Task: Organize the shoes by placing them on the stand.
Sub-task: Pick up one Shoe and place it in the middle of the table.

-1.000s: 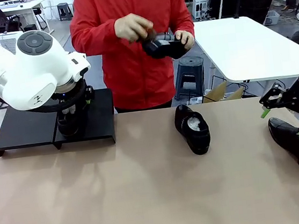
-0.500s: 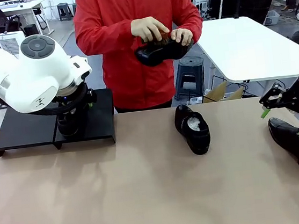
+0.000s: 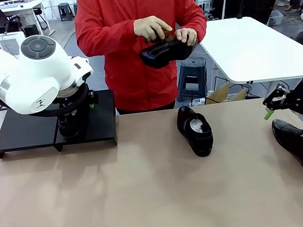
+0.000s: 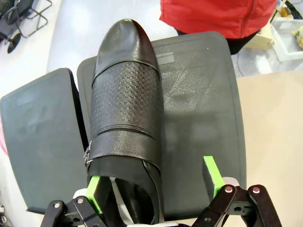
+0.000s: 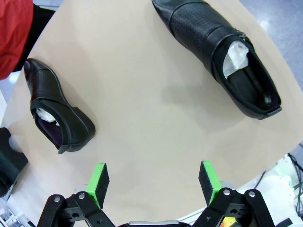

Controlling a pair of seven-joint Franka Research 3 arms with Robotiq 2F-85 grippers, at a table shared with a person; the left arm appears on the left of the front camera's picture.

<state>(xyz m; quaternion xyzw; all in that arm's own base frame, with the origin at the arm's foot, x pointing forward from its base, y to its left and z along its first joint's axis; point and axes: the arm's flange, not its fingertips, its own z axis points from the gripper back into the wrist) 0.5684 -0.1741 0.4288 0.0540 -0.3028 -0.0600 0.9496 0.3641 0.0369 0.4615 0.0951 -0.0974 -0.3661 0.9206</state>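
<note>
1. Person's hands [image 3: 153, 28] are nudging the held shoe [image 3: 164, 53] toward 3 o'clock
2. Left gripper [image 4: 152, 182] is hanging wide open, empty, astride the shoe [image 4: 125, 94] on the stand [image 4: 203, 104]
3. Right gripper [image 5: 153, 181] is hovering open, empty; table shoes [image 5: 222, 52] [image 5: 59, 113] lying at 1 and 9 o'clock

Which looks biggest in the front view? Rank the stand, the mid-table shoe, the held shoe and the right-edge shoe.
1. Stand.
2. Right-edge shoe, nearest the camera.
3. Mid-table shoe and held shoe: alike, unranked.
</note>
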